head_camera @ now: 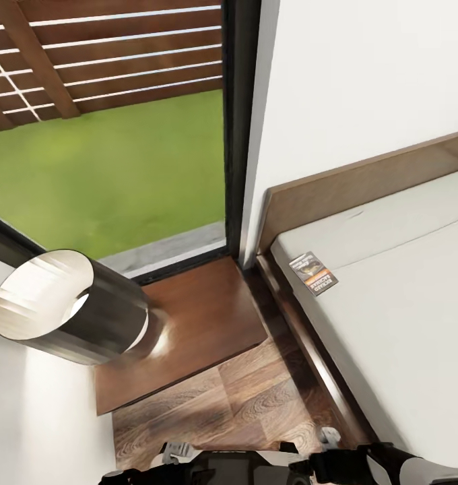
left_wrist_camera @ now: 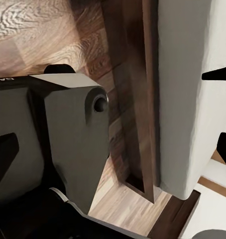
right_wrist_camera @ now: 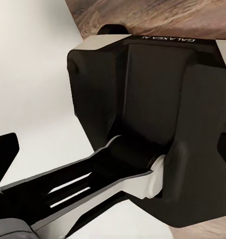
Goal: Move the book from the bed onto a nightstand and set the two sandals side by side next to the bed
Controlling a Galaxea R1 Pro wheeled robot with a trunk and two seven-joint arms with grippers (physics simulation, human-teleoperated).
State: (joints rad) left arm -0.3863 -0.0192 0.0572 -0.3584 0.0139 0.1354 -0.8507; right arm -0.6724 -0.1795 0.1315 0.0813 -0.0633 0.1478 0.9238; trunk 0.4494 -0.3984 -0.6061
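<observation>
The book, a thin dark paperback with an orange band, lies flat on the white mattress near the headboard corner of the bed. Left of the bed stands the reddish-brown nightstand. The sandals are out of view. My folded arms show at the bottom edge of the head view, well short of the book. In the left wrist view, my left gripper has two dark fingertips apart with nothing between them, beside the bed's dark frame. One dark fingertip of the right gripper shows against the white wall.
A metal cylindrical lamp stands on the nightstand's left part, leaving its right half bare. Behind it is the dark-framed window onto grass. A strip of wood-plank floor runs between nightstand and bed. My own trunk crowds both wrist views.
</observation>
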